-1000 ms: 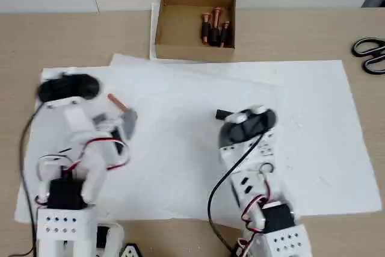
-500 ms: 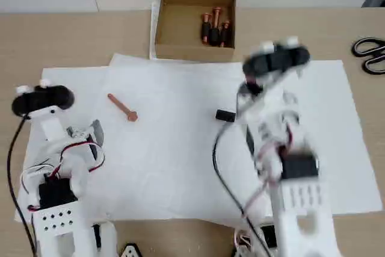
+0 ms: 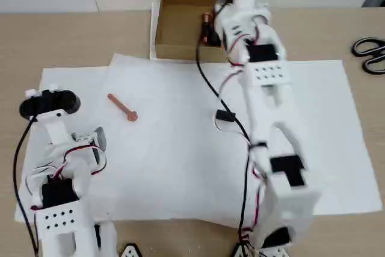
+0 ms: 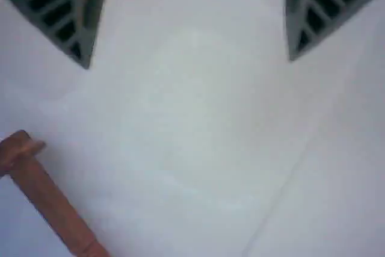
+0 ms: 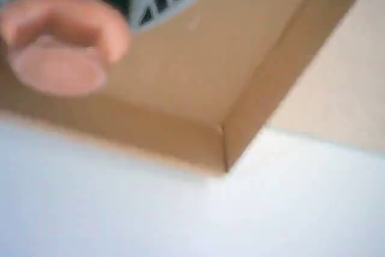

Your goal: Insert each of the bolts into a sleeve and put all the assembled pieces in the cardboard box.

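1. Right beneath the right gripper (image 5: 120, 10): the floor of the cardboard box (image 3: 180, 25). Looks clamped on an assembled piece (image 5: 60, 46), with its copper head close up and a dark sleeve end above it.
2. Just beside that gripper, inside the box: other finished pieces (image 3: 207, 28), partly hidden by the arm (image 3: 264, 106). Cannot count them.
3. Well behind that gripper, back on the paper sheet (image 3: 180, 167): one loose black sleeve (image 3: 225, 115), unfilled.
4. Just ahead of the left gripper (image 4: 189, 58), spread wide and gripping nothing: one bare bolt (image 4: 48, 209), flat on the sheet.
5. Judged well along. Probably a release into the box next, then one last bolt-and-sleeve pairing to make and box.
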